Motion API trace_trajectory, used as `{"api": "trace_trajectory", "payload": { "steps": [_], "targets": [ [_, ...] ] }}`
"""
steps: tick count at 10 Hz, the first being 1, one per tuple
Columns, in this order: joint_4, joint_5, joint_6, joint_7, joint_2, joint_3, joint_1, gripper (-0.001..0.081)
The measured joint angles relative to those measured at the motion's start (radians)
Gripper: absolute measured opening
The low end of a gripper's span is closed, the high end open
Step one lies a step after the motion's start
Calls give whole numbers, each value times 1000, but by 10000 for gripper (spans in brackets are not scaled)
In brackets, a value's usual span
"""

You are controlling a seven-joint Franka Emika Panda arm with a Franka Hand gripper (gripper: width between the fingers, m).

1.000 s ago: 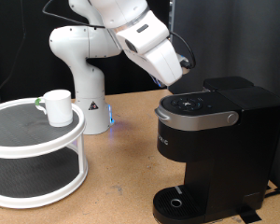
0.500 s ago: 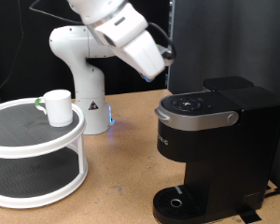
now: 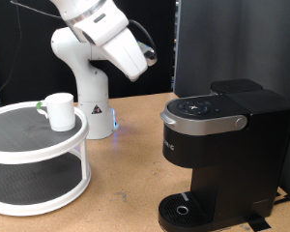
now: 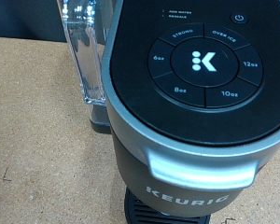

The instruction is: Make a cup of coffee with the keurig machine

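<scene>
Gripper: your arm [image 3: 111, 39] is hanging high between cup and machine; the fingers aren't showing, so you cannot tell their state.
Cup [image 3: 59, 110]: sitting upright on your white two-tier stand's [image 3: 19, 145] top shelf, exterior view's left.
Keurig machine [image 3: 225, 155]: standing lid-shut at the exterior view's right; the wrist view is showing you its button ring [image 4: 202, 63].

Brown tabletop [image 3: 135, 174] – dark curtain [image 3: 232, 39] behind; white two-tier stand [image 3: 39, 159].
</scene>
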Motion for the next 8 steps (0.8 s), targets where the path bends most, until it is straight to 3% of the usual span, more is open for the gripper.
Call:
{"api": "trace_trajectory", "payload": {
  "steps": [3,5,8],
  "targets": [
    [-19,-45,8,22,0,-2,-3,5],
    [3,-181,-101,99,2,-2,-6,5],
    [40,-209,-140,123,-7,-5,-10,5]
  ]
}}
